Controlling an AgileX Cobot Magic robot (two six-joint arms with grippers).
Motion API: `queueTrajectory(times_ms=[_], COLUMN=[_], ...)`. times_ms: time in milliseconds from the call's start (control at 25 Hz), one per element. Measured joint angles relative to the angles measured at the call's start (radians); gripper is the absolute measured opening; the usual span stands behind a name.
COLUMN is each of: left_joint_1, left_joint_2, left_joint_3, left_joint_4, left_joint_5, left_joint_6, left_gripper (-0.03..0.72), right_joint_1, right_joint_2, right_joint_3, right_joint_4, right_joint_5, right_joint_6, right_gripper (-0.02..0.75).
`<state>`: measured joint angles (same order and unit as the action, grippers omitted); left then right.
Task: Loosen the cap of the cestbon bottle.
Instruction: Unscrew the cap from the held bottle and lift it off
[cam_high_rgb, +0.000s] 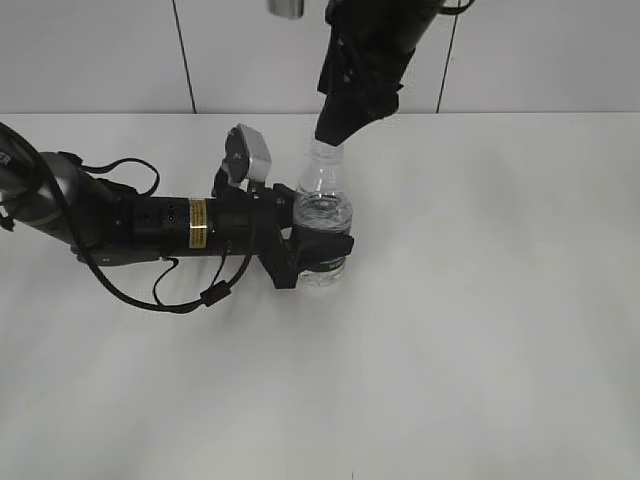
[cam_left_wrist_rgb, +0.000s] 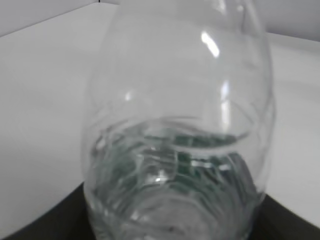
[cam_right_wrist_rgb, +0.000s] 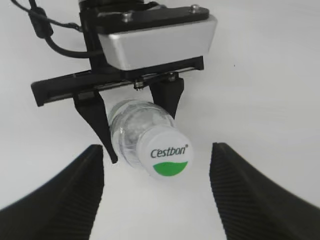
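Observation:
The cestbon bottle (cam_high_rgb: 323, 205) stands upright on the white table, clear with a green label low on its body. My left gripper (cam_high_rgb: 322, 248) is shut on the bottle's lower body from the left. The bottle (cam_left_wrist_rgb: 180, 130) fills the left wrist view. My right gripper (cam_high_rgb: 335, 130) hangs just above the bottle's neck and hides the cap in the exterior view. In the right wrist view the white cap (cam_right_wrist_rgb: 166, 152) with its green mark sits between my open right fingers (cam_right_wrist_rgb: 157, 192), which do not touch it.
The white table (cam_high_rgb: 480, 300) spreads wide around the bottle. A pale wall (cam_high_rgb: 560, 50) with dark seams stands behind it. The left arm (cam_high_rgb: 130, 225) and its cables lie low across the table's left side.

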<state>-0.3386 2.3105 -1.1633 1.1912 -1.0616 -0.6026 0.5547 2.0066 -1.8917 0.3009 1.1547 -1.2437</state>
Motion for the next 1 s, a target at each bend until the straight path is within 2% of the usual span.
queueTrajectory(times_ms=[280,400,520,600,760,1000], left_joint_1=[0.000,0.000,0.000,0.000,0.000,0.000], left_joint_2=[0.000,0.000,0.000,0.000,0.000,0.000], left_joint_3=[0.000,0.000,0.000,0.000,0.000,0.000], left_joint_4=[-0.034,-0.038,-0.040,-0.041,-0.041,-0.042], left_joint_5=[0.020,0.020,0.022,0.023,0.023,0.023], left_joint_6=[-0.001,-0.001,-0.001,-0.001,-0.001,-0.001], left_gripper=[0.414,0.414,0.414,0.414,0.414,0.414], right_joint_1=[0.000,0.000,0.000,0.000,0.000,0.000], right_joint_2=[-0.062,-0.062,-0.062,-0.062,-0.060,-0.005], right_joint_3=[-0.004,-0.008,-0.009,-0.009,-0.009,-0.011], right_joint_4=[-0.006,-0.013,-0.075,-0.128,-0.198,-0.142], right_joint_5=[-0.055,-0.060,-0.048,-0.025,-0.008,-0.004], right_joint_6=[0.473,0.742,1.045,1.176,1.393,1.523], right_gripper=[0.505,0.505,0.505,0.505,0.505,0.505])
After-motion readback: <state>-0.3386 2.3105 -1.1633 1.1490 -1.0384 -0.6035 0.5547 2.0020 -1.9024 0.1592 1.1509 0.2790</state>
